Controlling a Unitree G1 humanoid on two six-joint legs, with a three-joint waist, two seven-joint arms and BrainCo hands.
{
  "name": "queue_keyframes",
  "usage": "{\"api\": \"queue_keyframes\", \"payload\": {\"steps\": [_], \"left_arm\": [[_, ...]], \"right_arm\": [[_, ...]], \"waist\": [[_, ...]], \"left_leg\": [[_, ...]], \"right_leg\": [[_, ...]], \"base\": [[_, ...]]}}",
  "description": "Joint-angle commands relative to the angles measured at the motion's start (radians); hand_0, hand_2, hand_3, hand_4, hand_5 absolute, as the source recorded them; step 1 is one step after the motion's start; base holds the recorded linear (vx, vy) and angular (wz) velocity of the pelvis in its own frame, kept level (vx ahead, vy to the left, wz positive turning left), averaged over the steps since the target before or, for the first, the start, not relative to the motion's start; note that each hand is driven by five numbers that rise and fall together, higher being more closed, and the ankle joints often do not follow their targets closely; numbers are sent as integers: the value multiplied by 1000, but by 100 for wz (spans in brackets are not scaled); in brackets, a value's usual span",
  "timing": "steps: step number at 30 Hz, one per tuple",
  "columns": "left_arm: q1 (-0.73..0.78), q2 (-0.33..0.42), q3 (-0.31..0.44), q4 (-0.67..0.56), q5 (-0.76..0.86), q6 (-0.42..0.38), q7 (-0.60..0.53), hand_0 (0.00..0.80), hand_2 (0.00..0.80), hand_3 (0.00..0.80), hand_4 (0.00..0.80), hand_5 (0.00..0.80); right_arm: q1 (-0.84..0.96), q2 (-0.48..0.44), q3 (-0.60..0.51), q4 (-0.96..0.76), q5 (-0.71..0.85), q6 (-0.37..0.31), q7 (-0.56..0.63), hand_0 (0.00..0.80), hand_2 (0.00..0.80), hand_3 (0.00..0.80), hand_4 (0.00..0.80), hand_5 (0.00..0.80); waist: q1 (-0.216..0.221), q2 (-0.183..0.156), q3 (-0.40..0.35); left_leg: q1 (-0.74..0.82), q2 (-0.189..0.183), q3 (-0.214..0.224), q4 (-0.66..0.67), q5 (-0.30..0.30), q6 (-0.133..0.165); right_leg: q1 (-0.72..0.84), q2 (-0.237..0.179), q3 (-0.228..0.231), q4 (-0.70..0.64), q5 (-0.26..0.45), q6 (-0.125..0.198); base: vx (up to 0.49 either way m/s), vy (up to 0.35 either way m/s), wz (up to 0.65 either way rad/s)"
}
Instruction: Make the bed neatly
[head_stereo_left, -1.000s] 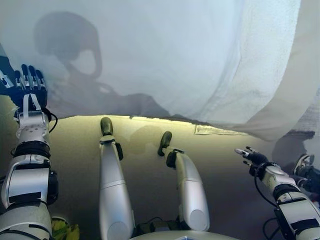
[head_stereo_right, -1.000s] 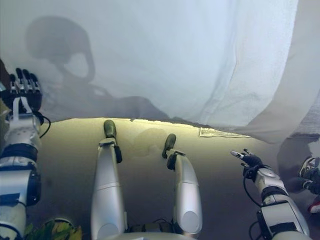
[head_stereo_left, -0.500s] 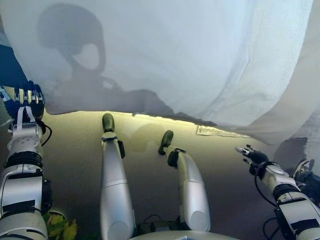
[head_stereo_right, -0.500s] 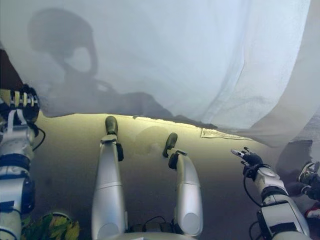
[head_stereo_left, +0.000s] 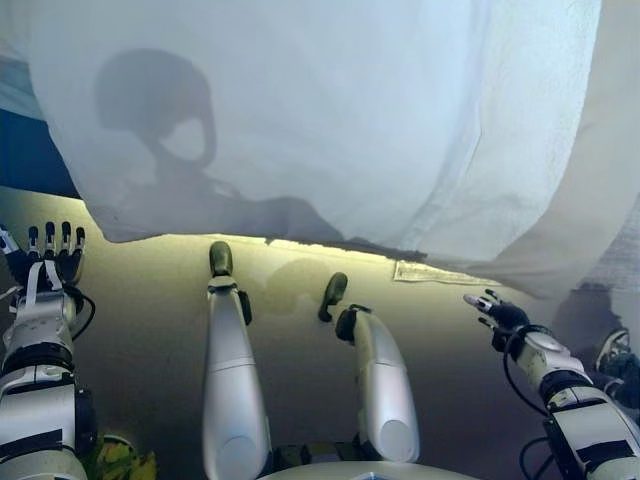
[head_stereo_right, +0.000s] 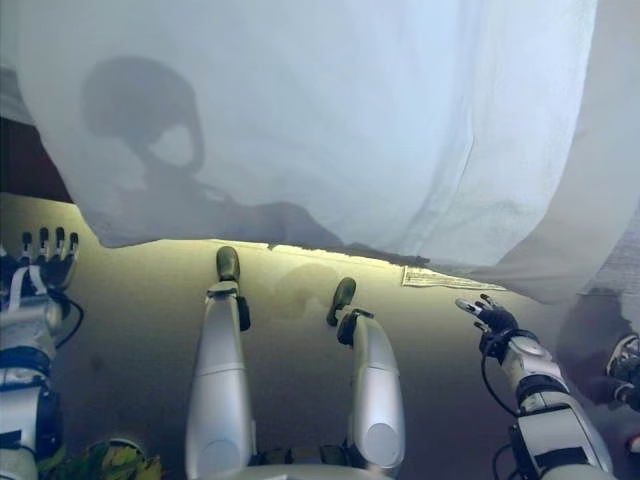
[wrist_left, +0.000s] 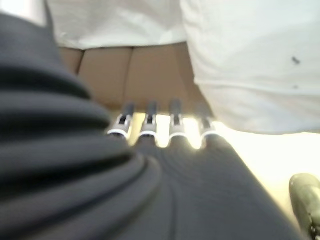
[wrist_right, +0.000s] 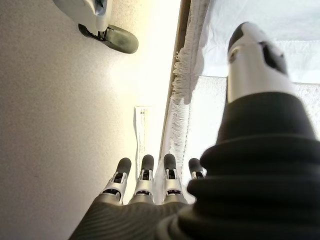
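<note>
A white sheet (head_stereo_left: 330, 120) covers the bed and hangs over its near side down to the floor. A rougher white blanket (head_stereo_left: 520, 130) with a fringed edge (wrist_right: 179, 100) lies over it at the right. My left hand (head_stereo_left: 47, 262) is open with straight fingers (wrist_left: 147, 122), over the floor just below the sheet's lower left corner, not touching it. My right hand (head_stereo_left: 497, 313) is open with spread fingers (wrist_right: 145, 172), low at the right, just short of the hanging edge. Neither hand holds cloth.
The dark bed side (head_stereo_left: 35, 160) shows left of the sheet; in the left wrist view it appears as brown panels (wrist_left: 120, 70). A paper label (head_stereo_left: 430, 272) lies on the floor under the sheet's edge. A shoe (head_stereo_left: 612, 350) is at the far right.
My left hand has moved away from the sheet's left edge at the same height and holds nothing. The sheet's left corner now hangs free. My right hand has barely moved.
</note>
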Motion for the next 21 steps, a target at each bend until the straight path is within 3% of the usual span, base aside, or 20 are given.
{"api": "queue_keyframes", "payload": {"steps": [1,7,8,13,18,21], "left_arm": [[34,-64,59,54,48,13,-55,0,0,0,0,0],[111,-142,57,43,138,61,-101,0,0,0,0,0],[127,-160,51,38,160,70,-113,0,0,0,0,0],[199,-231,5,2,314,44,-114,0,0,0,0,0],[267,-261,-64,26,588,-27,-95,0,0,0,0,0],[301,-247,-153,68,895,-96,-40,0,0,0,0,0]], "right_arm": [[43,-45,-77,39,20,-18,-15,0,0,0,0,0],[57,-20,-106,53,0,-29,-8,0,0,0,0,0],[66,-16,-112,55,-5,-37,2,0,0,0,0,0],[110,7,-132,52,15,-36,31,0,0,0,0,0],[185,47,-124,42,-118,-45,75,0,0,0,0,0],[222,65,-57,39,-173,-20,107,0,0,0,0,0]], "waist": [[38,52,16],[38,82,-5],[32,88,-19],[17,122,-90],[-2,161,-188],[-8,172,-252]], "left_leg": [[140,-57,59,-8,-134,49],[313,-62,90,-54,-149,32],[337,-63,109,-77,-117,34],[467,-80,141,-178,-84,23],[629,-103,165,-336,-35,14],[722,-111,174,-428,-11,14]], "right_leg": [[17,-10,-50,0,75,26],[183,-24,-46,-39,32,36],[208,-31,-53,-70,53,26],[335,-27,-46,-174,62,28],[498,-18,-57,-310,77,31],[590,-2,-63,-392,95,33]], "base": [[13,-56,0],[49,-48,-2],[0,0,0],[73,19,-2],[153,29,-4],[206,14,-4]]}}
